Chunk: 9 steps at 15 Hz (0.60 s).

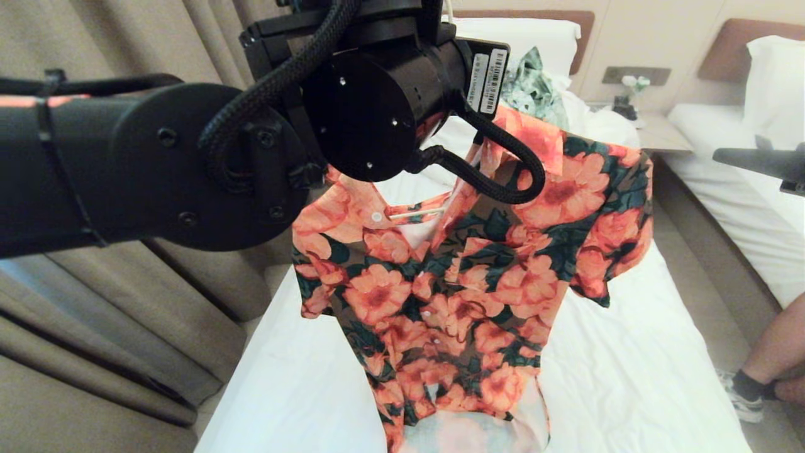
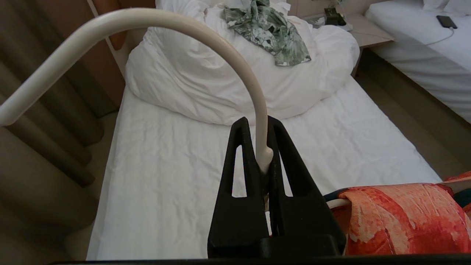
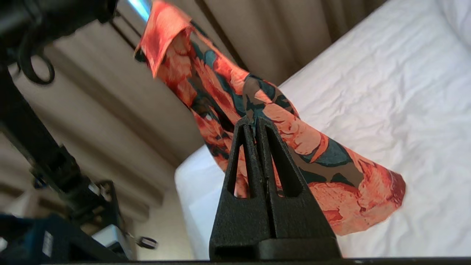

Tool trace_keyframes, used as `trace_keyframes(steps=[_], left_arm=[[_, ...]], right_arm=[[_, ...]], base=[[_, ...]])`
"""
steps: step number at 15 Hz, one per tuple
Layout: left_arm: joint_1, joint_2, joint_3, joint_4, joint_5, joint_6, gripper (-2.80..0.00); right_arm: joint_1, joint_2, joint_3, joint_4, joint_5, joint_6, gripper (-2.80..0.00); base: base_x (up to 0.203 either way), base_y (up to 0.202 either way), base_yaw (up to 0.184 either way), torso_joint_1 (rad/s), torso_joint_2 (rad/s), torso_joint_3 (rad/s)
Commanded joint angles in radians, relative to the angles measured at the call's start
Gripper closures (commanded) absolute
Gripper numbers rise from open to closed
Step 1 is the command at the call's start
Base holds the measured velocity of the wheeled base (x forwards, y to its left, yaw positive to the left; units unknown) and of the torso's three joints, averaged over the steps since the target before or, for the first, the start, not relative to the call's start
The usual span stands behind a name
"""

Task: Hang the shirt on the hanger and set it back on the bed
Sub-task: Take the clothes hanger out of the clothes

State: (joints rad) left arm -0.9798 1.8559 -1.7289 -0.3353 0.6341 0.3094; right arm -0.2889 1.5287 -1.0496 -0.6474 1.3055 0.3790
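The flowered shirt (image 1: 465, 277) hangs on the cream hanger (image 1: 416, 214) in the air over the bed (image 1: 635, 365), its hem low near the sheet. My left gripper (image 2: 257, 123) is shut on the hanger's neck just under the curved hook (image 2: 154, 16), with the shirt's shoulder (image 2: 401, 217) draped over the wire beside it. In the head view the left arm (image 1: 188, 163) hides that gripper. My right gripper (image 3: 254, 119) is shut with nothing in it; the shirt (image 3: 294, 136) hangs beyond its tips. The right arm (image 1: 761, 162) stays off to the shirt's right.
A bunched white duvet (image 2: 206, 81) with a green leafy garment (image 2: 268, 31) lies at the head of the bed. Curtains (image 1: 94, 327) run along the left. A nightstand (image 1: 660, 135) and a second bed (image 1: 742, 207) stand to the right. A person's leg (image 1: 773, 352) is at the right edge.
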Motion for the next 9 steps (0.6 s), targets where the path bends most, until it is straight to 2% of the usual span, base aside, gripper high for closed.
trace_keyframes(steps=[1, 2, 3, 4, 7, 8, 9], left_arm=[[0.0, 0.004, 0.003, -0.002, 0.005, 0.001, 0.0], [-0.002, 0.002, 0.008, -0.002, 0.005, 0.001, 0.0], [-0.005, 0.0, 0.008, -0.001, 0.006, 0.001, 0.0], [-0.007, -0.001, 0.006, -0.001, 0.006, 0.001, 0.0], [-0.003, -0.004, 0.006, -0.001, 0.006, 0.001, 0.0], [-0.003, -0.004, 0.005, 0.001, 0.006, 0.001, 0.0], [-0.005, -0.004, 0.003, 0.001, 0.006, 0.001, 0.0]], right_arm=[[-0.015, 0.036, -0.025, 0.016, 0.007, 0.01, 0.0], [-0.023, 0.059, -0.03, 0.017, 0.007, 0.009, 0.0], [-0.025, 0.07, -0.027, 0.014, 0.01, -0.001, -0.73], [-0.022, 0.072, -0.023, 0.015, 0.011, -0.02, -2.8], [-0.01, 0.066, -0.006, 0.016, 0.054, -0.024, -2.8], [-0.007, 0.073, 0.009, 0.012, 0.071, -0.044, -2.8], [0.001, 0.095, 0.018, 0.009, 0.087, -0.098, -2.8]], base=[[0.0, 0.0, 0.0, 0.0, 0.0, 0.0], [0.0, 0.0, 0.0, 0.0, 0.0, 0.0], [0.0, 0.0, 0.0, 0.0, 0.0, 0.0], [0.0, 0.0, 0.0, 0.0, 0.0, 0.0], [0.0, 0.0, 0.0, 0.0, 0.0, 0.0], [0.0, 0.0, 0.0, 0.0, 0.0, 0.0], [0.0, 0.0, 0.0, 0.0, 0.0, 0.0]])
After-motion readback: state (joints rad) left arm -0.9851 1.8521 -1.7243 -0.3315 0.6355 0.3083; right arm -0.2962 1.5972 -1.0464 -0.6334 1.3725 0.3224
